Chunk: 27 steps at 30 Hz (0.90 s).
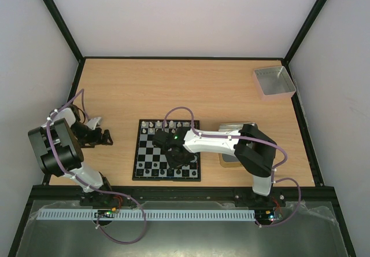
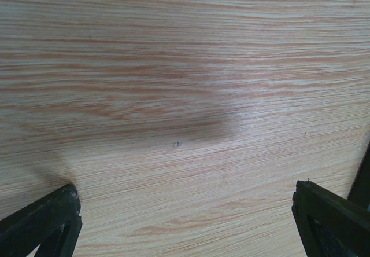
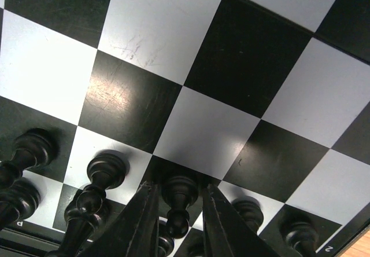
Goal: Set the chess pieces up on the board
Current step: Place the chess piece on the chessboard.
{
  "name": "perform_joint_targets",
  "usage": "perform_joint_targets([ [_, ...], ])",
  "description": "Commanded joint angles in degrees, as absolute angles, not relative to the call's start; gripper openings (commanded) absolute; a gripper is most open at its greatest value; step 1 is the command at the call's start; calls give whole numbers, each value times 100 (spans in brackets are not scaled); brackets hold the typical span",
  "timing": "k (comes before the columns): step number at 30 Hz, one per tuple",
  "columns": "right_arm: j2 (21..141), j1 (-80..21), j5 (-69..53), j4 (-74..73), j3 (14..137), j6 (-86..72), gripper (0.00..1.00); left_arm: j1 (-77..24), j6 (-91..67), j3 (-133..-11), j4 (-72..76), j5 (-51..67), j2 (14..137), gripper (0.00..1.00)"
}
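table (image 1: 231, 89): light wood, walled in on three sides. left arm (image 1: 58, 150) folded at the near left, well apart from the board. right arm (image 1: 219, 144) stretched leftward, its wrist over the near middle of the board. board (image 1: 147, 153): black and white chequered, thin black border, flat on the table in the near centre, between the two arms. grey tray (image 1: 274, 82): square, at the far right corner, well apart from the board. metal tin (image 1: 227, 161): just right of the board, mostly hidden under the right arm. left gripper (image 2: 185, 222): jaws spread wide, holding nothing, above bare wood left of the board. right gripper (image 3: 179, 190): pointed down at the near rows; its two fingers (image 3: 144, 222) stand close together on either side of a black pawn (image 3: 178, 202), which stands upright on a dark square; cannot tell whether the fingers press on it or stand just off it. white pieces (image 1: 167, 124): a row along the far edge of the board. black pieces (image 3: 98, 182): upright on the squares beside the pawn, at the near edge; exact types too blurred to tell.
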<state>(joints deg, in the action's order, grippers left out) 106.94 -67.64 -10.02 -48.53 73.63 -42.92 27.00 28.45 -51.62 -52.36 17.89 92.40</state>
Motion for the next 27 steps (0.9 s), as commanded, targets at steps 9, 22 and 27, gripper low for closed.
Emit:
perform_joint_targets([
  [9,10688,-6803,-683,-5130,7490,-4307,23,2682,2813,-5115,-5326,1766,9275,99],
  [22,10744,-6602,-639,-5158,7669,-4068,28,2672,2813,-5115,-5319,1764,9307,99],
  [27,10708,-6454,-568,-5193,7788,-3980,28,2670,2808,-5122,-5319,1758,9333,99],
])
